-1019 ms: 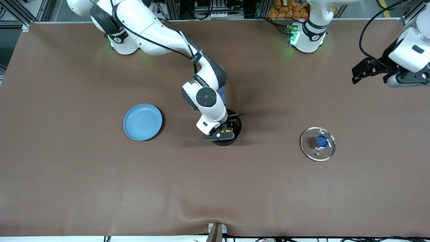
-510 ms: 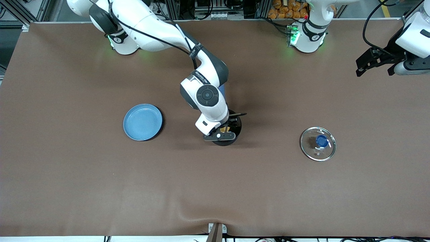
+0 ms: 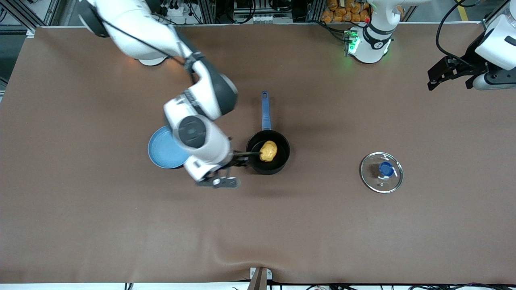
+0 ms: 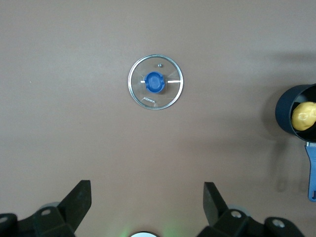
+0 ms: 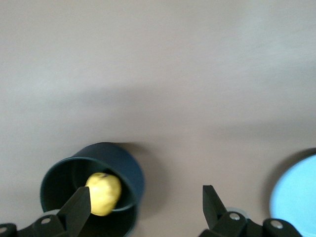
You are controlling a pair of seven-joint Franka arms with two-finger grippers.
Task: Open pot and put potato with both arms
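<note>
Potato (image 3: 268, 151) in open pot (image 3: 278, 166) mid-bench; lid (image 3: 381, 172) flat toward left arm's end. Right end effector (image 3: 236, 161) spread wide, empty, over bench between plate (image 3: 161, 151) and pot. Left end effector (image 3: 449, 72) spread, empty, waiting aloft.

A blue plate (image 3: 165, 155) sits on the brown table (image 3: 121, 225), toward the right arm's end. The arm's wrist partly covers it. Orange objects (image 3: 342, 10) lie just off the table's edge.

Right hand (image 3: 236, 161) withdrawn from pot (image 3: 268, 152); potato (image 3: 268, 151) released.
</note>
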